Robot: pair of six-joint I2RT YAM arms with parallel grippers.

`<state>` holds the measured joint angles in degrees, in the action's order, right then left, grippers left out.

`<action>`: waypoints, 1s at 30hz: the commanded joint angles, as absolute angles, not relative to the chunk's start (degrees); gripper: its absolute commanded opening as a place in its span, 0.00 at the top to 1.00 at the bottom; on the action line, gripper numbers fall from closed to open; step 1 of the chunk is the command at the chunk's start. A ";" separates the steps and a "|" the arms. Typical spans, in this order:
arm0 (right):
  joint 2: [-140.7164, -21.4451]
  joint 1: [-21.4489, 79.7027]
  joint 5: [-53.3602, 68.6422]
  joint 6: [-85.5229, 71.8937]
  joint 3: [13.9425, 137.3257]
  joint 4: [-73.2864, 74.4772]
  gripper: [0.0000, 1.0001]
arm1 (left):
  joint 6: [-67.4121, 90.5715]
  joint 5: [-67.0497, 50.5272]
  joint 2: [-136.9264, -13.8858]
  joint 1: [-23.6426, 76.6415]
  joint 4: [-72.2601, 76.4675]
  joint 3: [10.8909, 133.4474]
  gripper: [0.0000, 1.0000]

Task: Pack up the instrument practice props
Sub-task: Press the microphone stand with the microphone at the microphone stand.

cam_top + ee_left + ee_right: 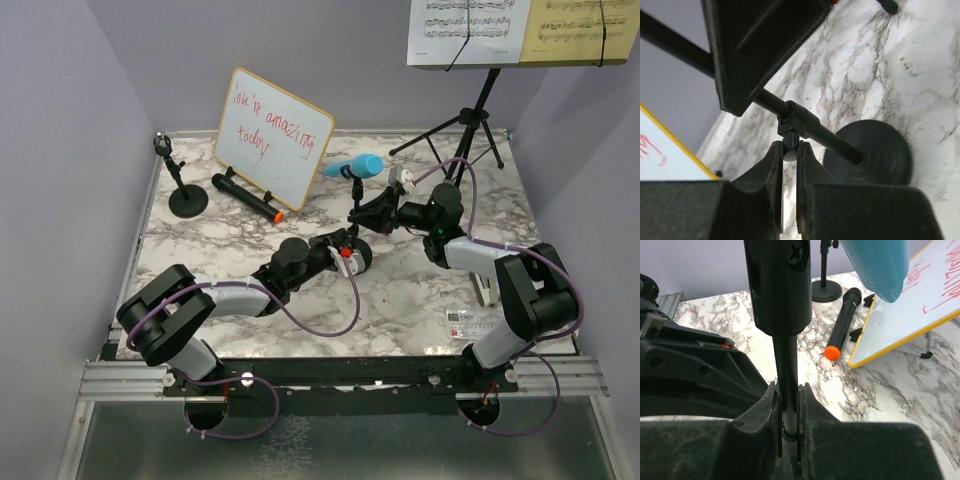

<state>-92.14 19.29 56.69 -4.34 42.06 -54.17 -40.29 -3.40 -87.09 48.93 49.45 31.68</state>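
A blue microphone (355, 166) sits on top of a small black mic holder (356, 192) at mid-table. My right gripper (368, 214) is shut on the holder's upright stem (788, 375), with the blue microphone (880, 260) above it. My left gripper (347, 256) is shut on a small knob (790, 151) on the stem's clamp, just above the round base (875, 152). A black microphone (248, 197) with an orange end lies in front of the whiteboard. A second mic holder (186, 195) stands at far left. White and yellow sheet music (520, 30) rests on the tripod music desk (470, 120).
A wood-framed whiteboard (272, 140) with red writing leans at the back left, also in the right wrist view (910, 315). A small pale box and a clear packet (470, 322) lie near the right arm's base. Purple cables trail from both arms.
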 commanded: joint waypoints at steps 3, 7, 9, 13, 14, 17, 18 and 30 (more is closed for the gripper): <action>-95.28 18.66 54.64 -2.67 41.20 -46.68 1.00 | -12.42 -7.28 -85.02 47.18 47.09 33.90 0.93; -95.27 18.71 54.52 -2.60 41.23 -46.51 0.99 | 6.77 -7.88 -84.95 43.66 46.85 34.80 0.96; -95.28 18.68 54.56 -2.58 41.24 -46.49 1.00 | 18.82 -8.85 -85.05 41.79 46.78 35.16 0.97; -95.21 18.71 54.52 -2.56 41.22 -46.48 1.00 | 41.60 -14.54 -87.39 36.09 46.76 36.19 0.96; -95.12 18.66 54.55 -2.55 41.20 -46.54 1.00 | 46.53 -16.47 -88.33 35.03 46.85 36.74 0.93; -95.11 18.68 54.58 -2.33 41.06 -46.73 1.00 | 56.99 -19.27 -90.58 34.37 47.59 37.73 0.87; -95.10 18.70 54.66 -2.28 41.00 -46.87 0.99 | 59.83 -19.73 -91.02 34.37 47.97 37.98 0.85; -95.85 18.65 54.95 -0.90 39.22 -50.05 1.00 | 70.91 -14.20 -86.98 33.60 50.45 33.34 0.63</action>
